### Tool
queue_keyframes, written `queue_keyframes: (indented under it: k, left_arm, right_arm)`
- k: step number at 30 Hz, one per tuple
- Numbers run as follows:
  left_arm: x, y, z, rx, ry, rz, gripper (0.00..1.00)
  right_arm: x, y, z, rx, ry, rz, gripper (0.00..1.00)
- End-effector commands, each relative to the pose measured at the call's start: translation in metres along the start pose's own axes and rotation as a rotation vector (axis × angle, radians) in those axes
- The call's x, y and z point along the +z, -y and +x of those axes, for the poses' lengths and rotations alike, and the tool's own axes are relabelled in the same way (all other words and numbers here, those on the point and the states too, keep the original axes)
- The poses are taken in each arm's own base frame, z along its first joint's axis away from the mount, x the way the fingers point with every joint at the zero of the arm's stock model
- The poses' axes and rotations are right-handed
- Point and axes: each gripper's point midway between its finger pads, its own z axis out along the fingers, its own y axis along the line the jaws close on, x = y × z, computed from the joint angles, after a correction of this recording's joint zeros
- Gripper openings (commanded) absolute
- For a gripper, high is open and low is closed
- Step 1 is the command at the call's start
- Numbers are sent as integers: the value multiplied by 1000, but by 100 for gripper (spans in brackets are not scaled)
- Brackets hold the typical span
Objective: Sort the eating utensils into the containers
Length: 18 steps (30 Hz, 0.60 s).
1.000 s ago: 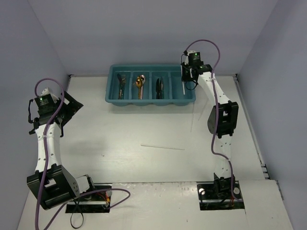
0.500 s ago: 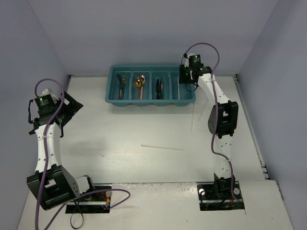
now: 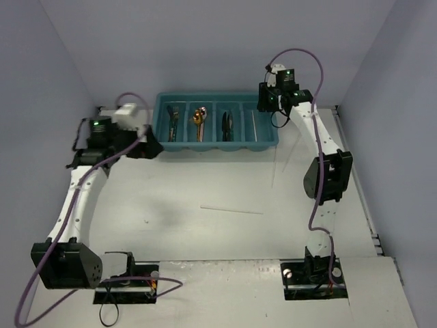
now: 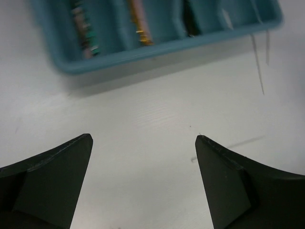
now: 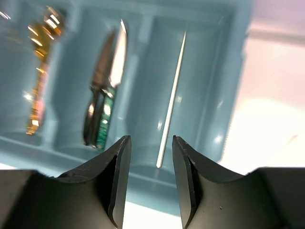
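Note:
The teal tray (image 3: 216, 144) stands at the back of the table with four containers side by side. They hold silver forks (image 3: 174, 123), a gold spoon (image 3: 199, 121), black knives (image 3: 227, 125) and one pale stick (image 3: 254, 126). My right gripper (image 3: 268, 104) hovers over the tray's right end. In its wrist view it (image 5: 150, 138) is open and empty, above the stick (image 5: 171, 95) lying in the rightmost compartment, with the knives (image 5: 105, 95) to the left. My left gripper (image 3: 150, 147) is by the tray's left end, wide open (image 4: 143, 137) over bare table.
Three more pale sticks lie on the table: one (image 3: 232, 210) in the middle, another (image 3: 274, 171) off the tray's front right corner, and a third (image 3: 289, 152) close beside it. Grey walls close in on three sides.
My right gripper opened and let go of the pale stick, which now lies in the rightmost compartment. My left arm swung from the far left over to the tray's left end.

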Motion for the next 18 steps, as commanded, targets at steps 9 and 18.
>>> queue_keyframes:
  k: [9,18]
  left_arm:
    - [75,133,182,1018,-567,597,67]
    - [104,132,224,1214,-716,696,62]
  right_arm:
    - [-136,31,-30,-44,193,65,35]
    - [-170,54,-1,-26,187,94,36]
